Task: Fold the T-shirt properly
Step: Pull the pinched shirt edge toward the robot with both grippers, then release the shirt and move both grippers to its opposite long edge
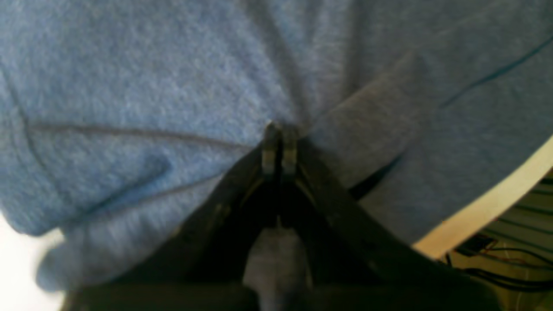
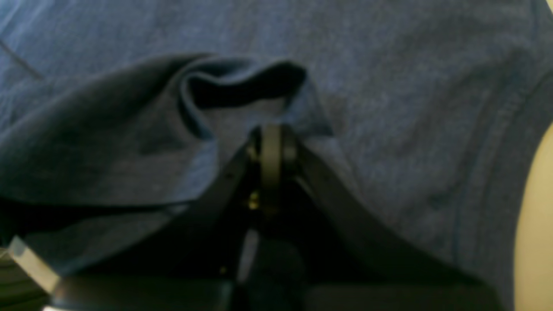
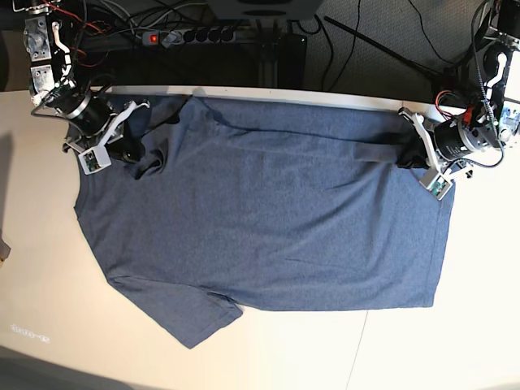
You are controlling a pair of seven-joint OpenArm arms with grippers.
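Observation:
The blue-grey T-shirt (image 3: pixel 268 219) lies spread on the cream table (image 3: pixel 406 349), plain side up, with one sleeve (image 3: pixel 191 325) at the front left. My left gripper (image 3: pixel 404 154) at the shirt's far right is shut on a pinch of fabric; the left wrist view shows the shut left gripper (image 1: pixel 280 129) with cloth (image 1: pixel 129 86) puckered around it. My right gripper (image 3: pixel 136 153) at the shirt's far left is shut on a raised fold; in the right wrist view the right gripper (image 2: pixel 272 134) holds a curled edge of the shirt (image 2: pixel 410 108).
A power strip (image 3: pixel 203 35) and cables lie beyond the table's back edge. The arm bases stand at the back left (image 3: pixel 45 57) and back right (image 3: pixel 496 73). The table edge shows in the left wrist view (image 1: pixel 488 207) and the right wrist view (image 2: pixel 535 216).

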